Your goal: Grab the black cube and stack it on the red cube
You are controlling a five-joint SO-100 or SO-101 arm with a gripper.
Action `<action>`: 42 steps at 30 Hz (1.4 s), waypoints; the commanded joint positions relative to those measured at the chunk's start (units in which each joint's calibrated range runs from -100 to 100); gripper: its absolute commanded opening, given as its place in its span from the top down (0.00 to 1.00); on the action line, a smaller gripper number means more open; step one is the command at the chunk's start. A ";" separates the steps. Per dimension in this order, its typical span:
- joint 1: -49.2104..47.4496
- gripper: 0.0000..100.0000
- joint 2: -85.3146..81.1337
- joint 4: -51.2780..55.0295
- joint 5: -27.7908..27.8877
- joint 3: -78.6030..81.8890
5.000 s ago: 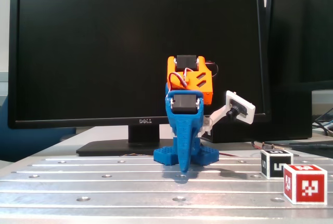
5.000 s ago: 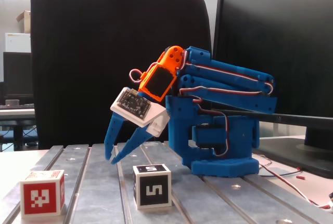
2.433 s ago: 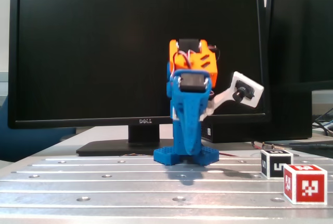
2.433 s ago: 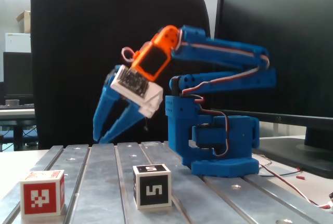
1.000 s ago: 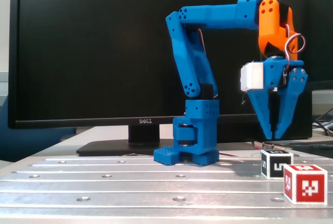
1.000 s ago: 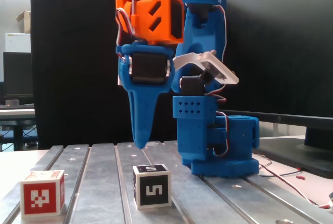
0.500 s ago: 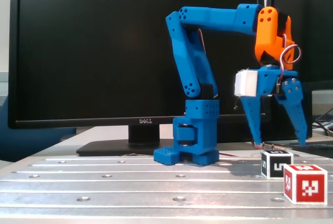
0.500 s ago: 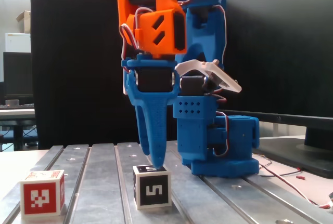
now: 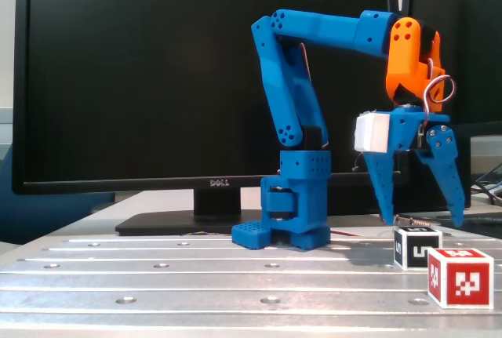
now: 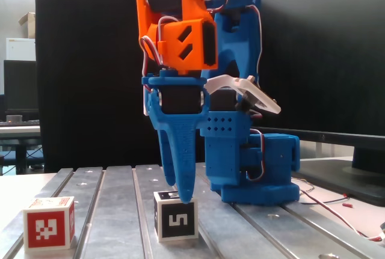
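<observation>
The black cube is sitting on the slotted metal table, its "5" face turned toward the camera in the other fixed view. The red cube is resting just beside it, nearer the lens in the one fixed view, and off to the left, apart from it, in the other.

You are hovering the gripper over the black cube with the jaws spread wide, the tips hanging just above its top and straddling it to either side. From the side-on fixed view the fingers overlap into one blue wedge whose tip is reaching the cube's top edge; whether it is touching cannot be told.

You are in the approach-to-grasp step; nothing is being gripped. Next you are likely needing to lower the fingers down along the cube's sides, keeping it centred between them, and only then close. Watch that neither tip lands on the top face and nudges the cube.
</observation>
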 commanded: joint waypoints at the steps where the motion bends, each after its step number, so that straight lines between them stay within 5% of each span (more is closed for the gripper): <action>1: 0.05 0.68 -0.08 -0.23 0.14 -0.10; 42: 0.19 0.68 0.09 -11.09 0.14 8.76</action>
